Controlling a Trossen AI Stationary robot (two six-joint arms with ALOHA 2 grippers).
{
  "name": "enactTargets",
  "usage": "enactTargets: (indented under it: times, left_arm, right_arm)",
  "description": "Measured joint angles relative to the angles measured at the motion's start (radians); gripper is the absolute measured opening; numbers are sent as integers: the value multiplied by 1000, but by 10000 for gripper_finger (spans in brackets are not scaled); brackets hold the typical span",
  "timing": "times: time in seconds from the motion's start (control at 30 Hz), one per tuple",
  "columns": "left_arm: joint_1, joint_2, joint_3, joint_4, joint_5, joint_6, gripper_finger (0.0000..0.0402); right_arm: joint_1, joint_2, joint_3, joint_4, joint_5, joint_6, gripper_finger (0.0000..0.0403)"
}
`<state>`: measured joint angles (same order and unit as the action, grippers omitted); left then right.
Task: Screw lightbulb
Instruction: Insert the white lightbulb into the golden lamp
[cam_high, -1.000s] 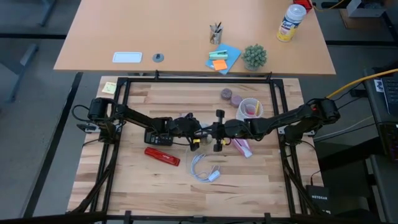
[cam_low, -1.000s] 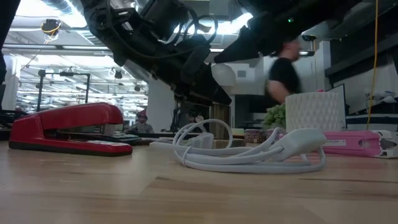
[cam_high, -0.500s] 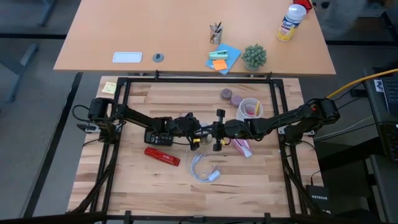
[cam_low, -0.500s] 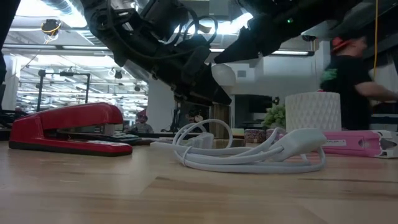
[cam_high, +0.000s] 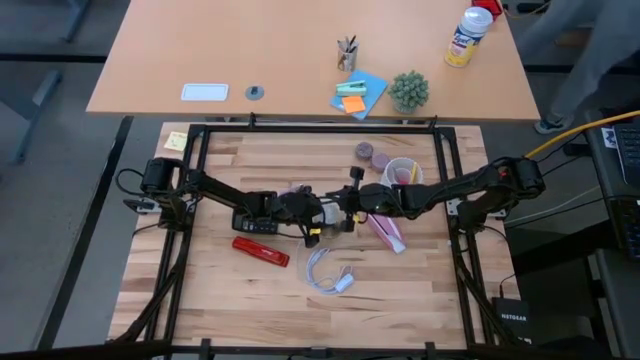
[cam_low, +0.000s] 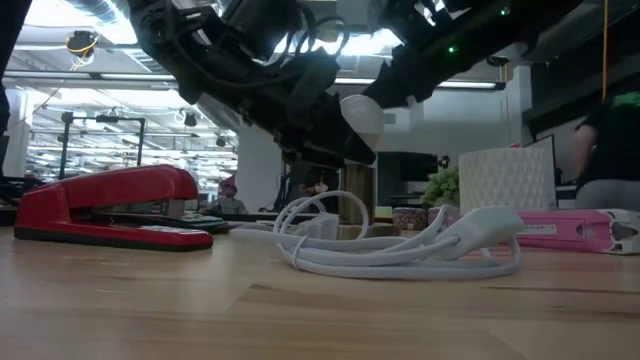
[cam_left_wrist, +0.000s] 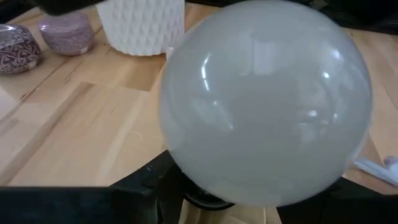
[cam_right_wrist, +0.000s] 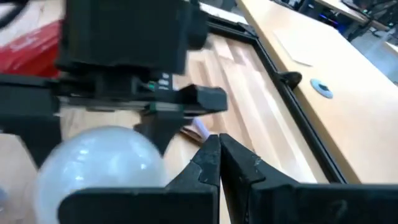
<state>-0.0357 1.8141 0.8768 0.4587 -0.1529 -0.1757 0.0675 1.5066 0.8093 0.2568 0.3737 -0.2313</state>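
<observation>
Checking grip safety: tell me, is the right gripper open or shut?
Shut: the right gripper has its fingertips pressed together beside the lightbulb.

Tan desk (cam_high: 300, 60) behind the workbench — bright ceiling lights (cam_low: 80, 42), perhaps an open workshop.

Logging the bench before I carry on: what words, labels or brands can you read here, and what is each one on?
"NETGEAR": on the black box beside the table's right near corner, high view.
Canister on the far desk: label too small to read.
Red stapler: pale marking, too blurred to read.
Lightbulb: no print visible.
</observation>
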Motion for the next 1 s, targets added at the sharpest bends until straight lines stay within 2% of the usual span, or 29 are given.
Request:
enactTargets:
  times: [0.43, 0.77, 1.0]
  left_arm:
    - [-3, 0, 0, -2, -12, 10, 191]
    - [-5, 0, 0, -5, -14, 20, 235]
    - [-5, 0, 0, -5, -15, 20, 239]
  right_arm:
    - [3, -1, 1, 1, -12, -5, 7]
    - [4, -2, 2, -21, -19, -5, 7]
    - [5, -28, 2, -61, -20, 10, 7]
